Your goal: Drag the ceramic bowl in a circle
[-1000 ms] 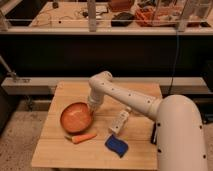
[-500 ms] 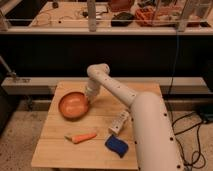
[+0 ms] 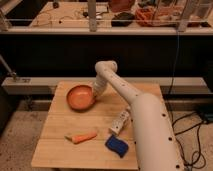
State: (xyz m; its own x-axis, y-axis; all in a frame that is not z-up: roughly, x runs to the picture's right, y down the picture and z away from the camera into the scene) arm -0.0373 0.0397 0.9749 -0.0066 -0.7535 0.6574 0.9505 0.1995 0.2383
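Observation:
The ceramic bowl (image 3: 80, 97) is round, shallow and orange-red. It sits on the wooden table (image 3: 60, 125) near the back left. My white arm reaches across from the lower right. My gripper (image 3: 96, 95) is at the bowl's right rim, pointing down, touching or just inside the rim.
An orange carrot (image 3: 81, 136) lies near the table's front. A blue sponge (image 3: 116, 146) lies at the front right. A white bottle (image 3: 120, 121) lies beside my arm. A dark counter and railing run behind the table.
The bowl has moved from the middle left of the table toward the back, then a little to the right. My gripper moved with it at its right rim.

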